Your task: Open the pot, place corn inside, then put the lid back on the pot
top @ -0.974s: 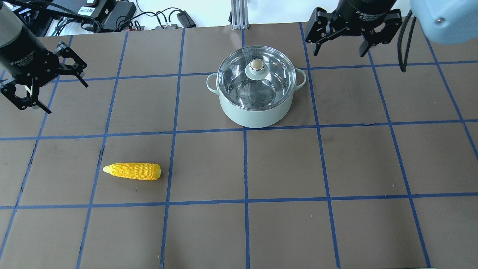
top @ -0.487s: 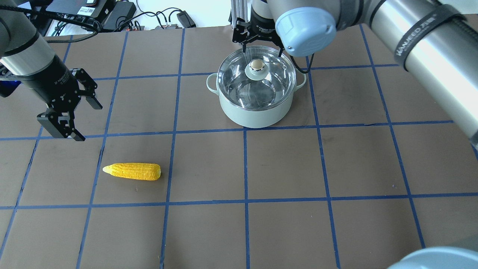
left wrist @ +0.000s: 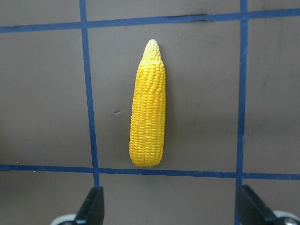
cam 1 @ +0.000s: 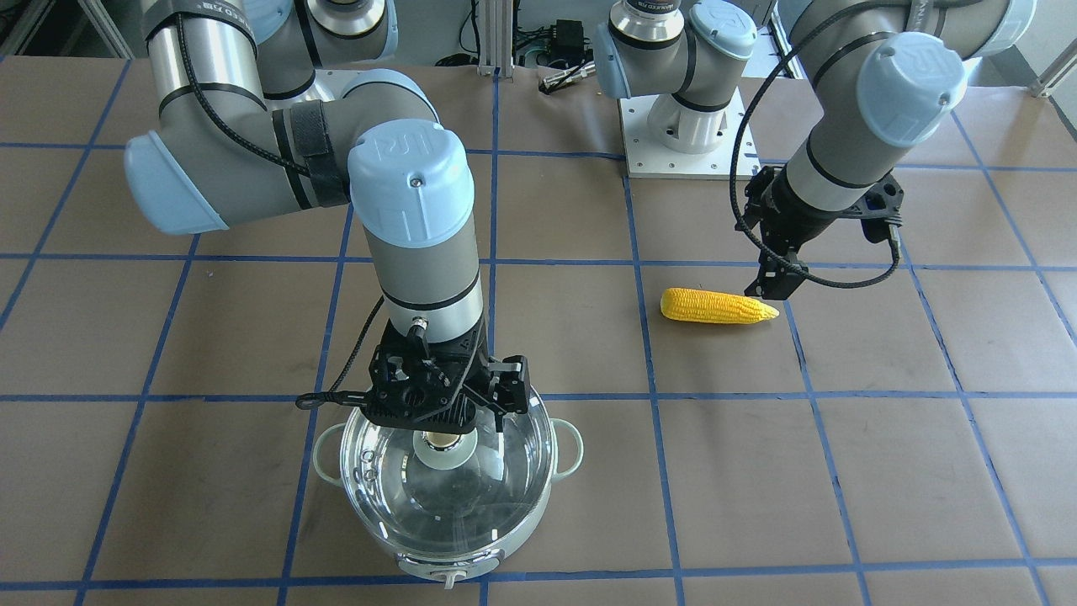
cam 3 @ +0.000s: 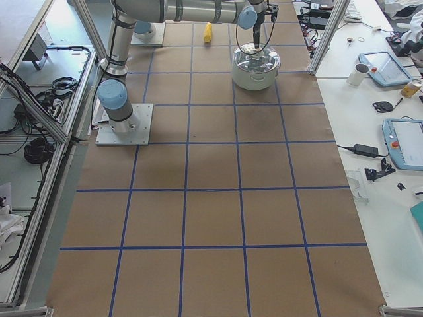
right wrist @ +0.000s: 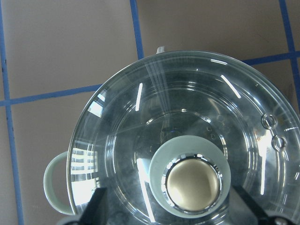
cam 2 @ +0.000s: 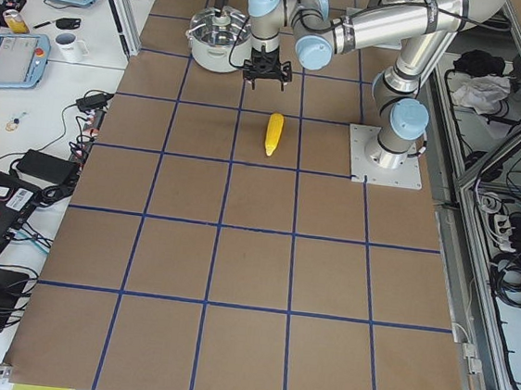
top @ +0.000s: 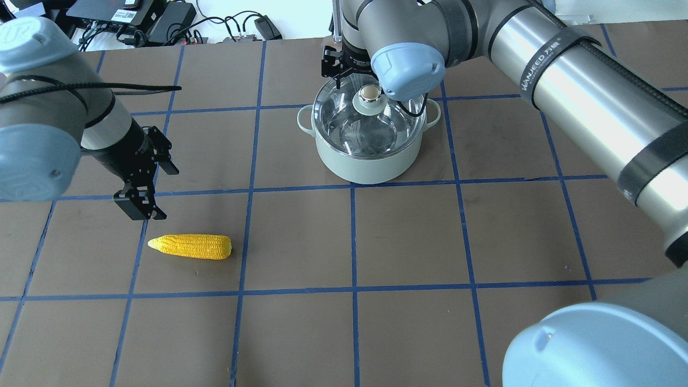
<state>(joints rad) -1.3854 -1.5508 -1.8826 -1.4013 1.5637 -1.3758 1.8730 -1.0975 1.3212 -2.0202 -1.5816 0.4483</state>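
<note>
From across the table, the right arm reaches forward with its last joint pointing straight down over the pot. The right gripper hangs just above the lid, which sits on the pot. The left arm slants down toward the table. The left gripper is well above the pointed tip of the corn.

From overhead, the corn lies flat on the brown paper, well apart from the pot, its tip toward the robot's left. The left gripper hovers high near that tip. The right forearm crosses in from the right, and its blue wrist cap hides most of the gripper.

The 2 side views show both arms stretched out from the base, too small to read the fingers.

The left wrist camera shows its 2 fingertips spread wide at the bottom edge, with nothing between them and the corn lying lengthwise ahead.

The right wrist camera shows 2 fingertips apart, one on either side of the gold knob, gripping nothing.
</note>
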